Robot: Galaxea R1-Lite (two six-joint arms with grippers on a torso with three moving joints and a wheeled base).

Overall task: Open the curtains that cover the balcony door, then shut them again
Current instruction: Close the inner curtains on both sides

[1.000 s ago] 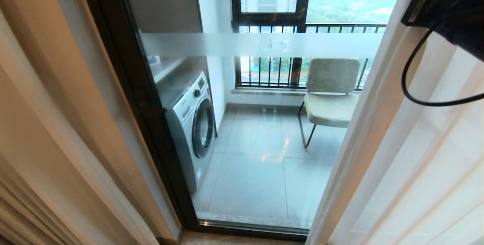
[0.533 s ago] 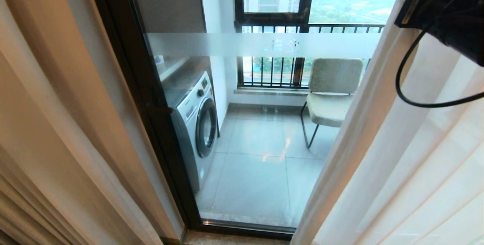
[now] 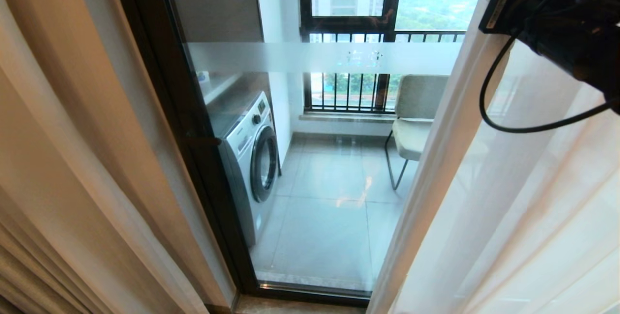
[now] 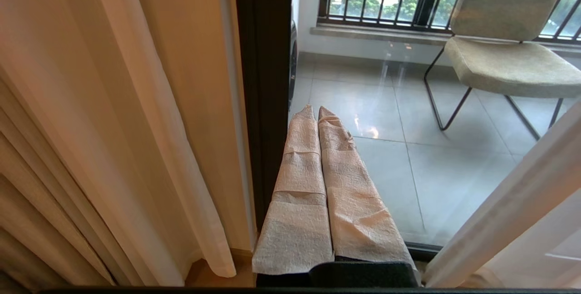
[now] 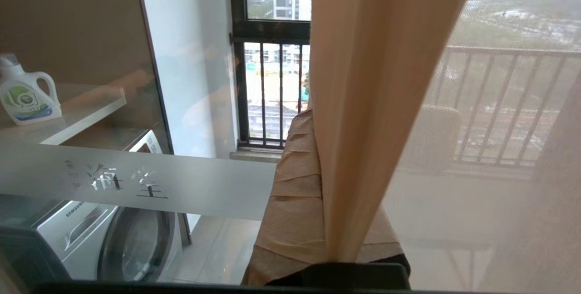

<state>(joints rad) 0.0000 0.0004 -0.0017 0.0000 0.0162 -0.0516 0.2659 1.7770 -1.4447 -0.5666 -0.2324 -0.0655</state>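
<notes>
A: Curtains?
B: Parted over the middle of the balcony door. Cream drape bunched at the left, against the dark frame. Sheer curtain hanging at the right, its folded edge crossing the glass and covering part of the chair.

A: Right gripper?
B: Raised at the upper right, close to the glass. Fingers pressed together, clamped on the sheer curtain's edge, which runs down between them in the wrist view. One wrapped finger showing beside the fold, the other mostly hidden.

A: Left gripper?
B: Low, near the dark frame. Fingers together, holding nothing.

A: Behind the glass?
B: Washing machine at the left, detergent bottle on the shelf above, tiled floor, railed window beyond
</notes>
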